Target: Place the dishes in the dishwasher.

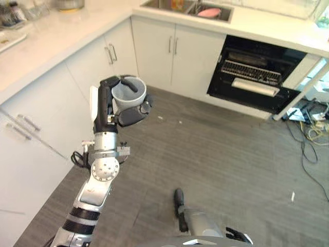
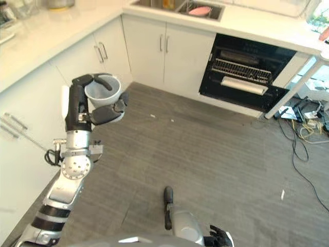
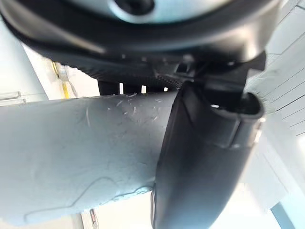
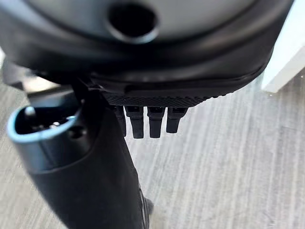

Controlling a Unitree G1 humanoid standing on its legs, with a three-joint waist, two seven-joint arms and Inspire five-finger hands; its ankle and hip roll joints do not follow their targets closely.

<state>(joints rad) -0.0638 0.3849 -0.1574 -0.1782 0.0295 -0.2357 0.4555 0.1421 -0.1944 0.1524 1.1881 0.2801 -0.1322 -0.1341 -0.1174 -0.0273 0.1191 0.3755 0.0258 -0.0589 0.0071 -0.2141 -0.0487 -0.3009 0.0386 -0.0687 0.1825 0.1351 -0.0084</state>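
My left hand [image 1: 109,105] is raised at chest height with its fingers and thumb curled round a grey cup [image 1: 128,90], held upright with its mouth up. From the wrist, the cup's scratched grey wall [image 3: 71,157] lies against the palm with the thumb [image 3: 205,157] across it. The dishwasher [image 1: 257,72] stands open in the far right cabinet run, its wire rack [image 1: 251,72] showing inside, well away from the cup. A pink dish [image 1: 209,12] lies in the sink [image 1: 154,4]. My right hand [image 1: 179,203] hangs low over the floor, fingers [image 4: 143,121] straight, holding nothing.
White cabinets [image 1: 154,51] and a pale countertop [image 1: 61,36] run along the left and the back. A white table leg [image 1: 303,90] and loose cables [image 1: 308,128] lie right of the dishwasher. Grey floor [image 1: 216,154] stretches between me and it.
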